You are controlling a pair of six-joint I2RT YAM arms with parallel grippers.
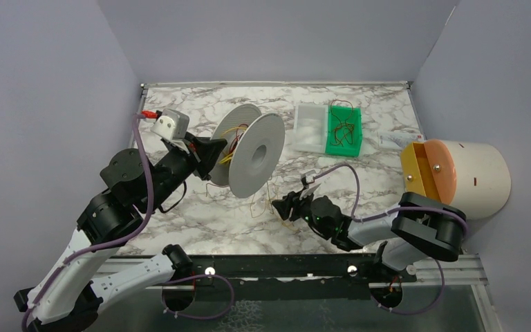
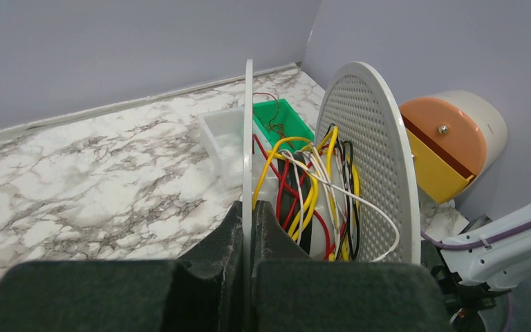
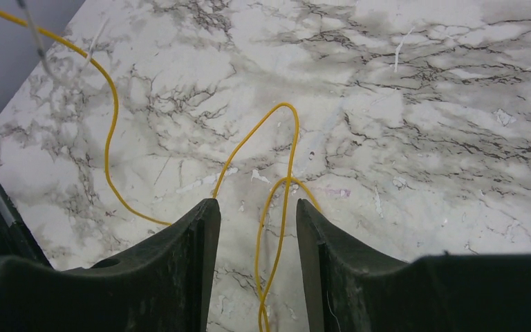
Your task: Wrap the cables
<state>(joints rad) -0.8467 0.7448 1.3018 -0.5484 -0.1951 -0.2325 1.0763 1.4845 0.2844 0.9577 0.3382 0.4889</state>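
With your left pincer (image 2: 247,225) clamped on the spool (image 1: 256,155), your right pincer (image 3: 257,207), spread open near it, straddles a slack yellow cable (image 3: 292,149) that may slip free on closing.

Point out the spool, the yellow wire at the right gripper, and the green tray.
spool (image 1: 249,173), top view, face of the near disc.
yellow wire (image 3: 290,166), right wrist view, upright strand of the loop.
green tray (image 1: 357,128), top view, right wall.

I'm scanning for lettering and there's none I can read: no print on the spool (image 1: 257,155), none on the green bin (image 1: 342,148), none on the cream drum (image 1: 477,173). No legible labels, numbers or brands in any view.
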